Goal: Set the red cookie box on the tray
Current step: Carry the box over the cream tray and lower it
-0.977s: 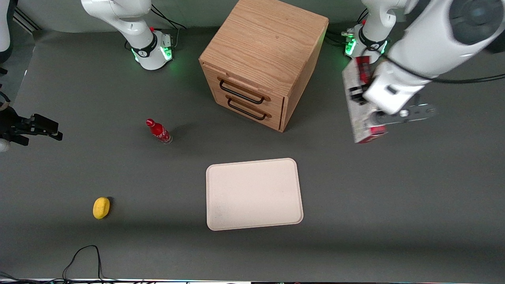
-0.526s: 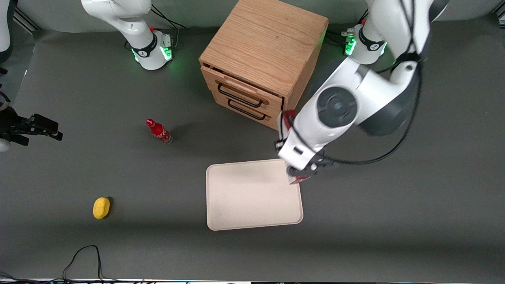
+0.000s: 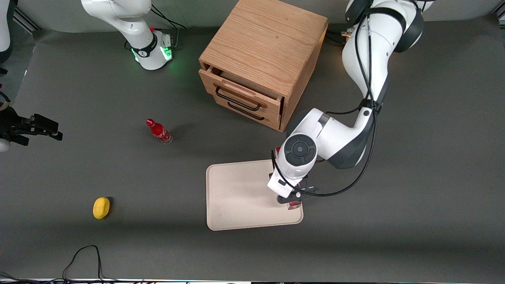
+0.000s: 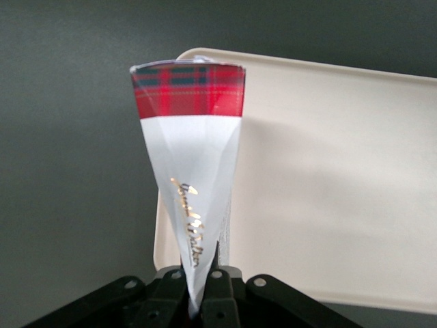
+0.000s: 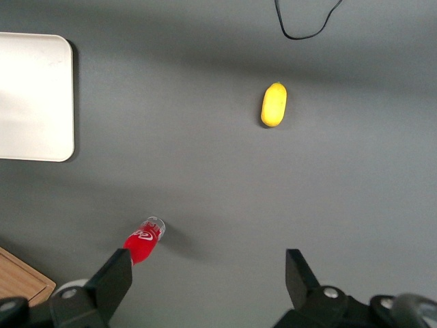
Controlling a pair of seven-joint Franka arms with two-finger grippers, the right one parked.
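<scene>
The gripper (image 3: 290, 200) of the working arm is positioned low over the tray (image 3: 236, 197), above the tray's edge toward the working arm's end of the table. Its fingers (image 4: 217, 277) are clamped on the red cookie box (image 4: 192, 184), which is gripped at one end. In the wrist view, the box extends away from the fingers, with a white panel carrying gold lettering and a red tartan band at its free end. In that view it lies along the tray's rim; whether it touches the tray cannot be told. From the front, the box is almost wholly hidden under the arm; only small red parts are seen at the gripper.

A wooden drawer cabinet (image 3: 262, 59) stands farther from the front camera than the tray; its upper drawer (image 3: 242, 94) is pulled slightly out. A small red bottle (image 3: 158, 131) stands toward the parked arm's end of the table. A yellow lemon (image 3: 101, 207) lies nearer the camera than the bottle, well apart from the tray.
</scene>
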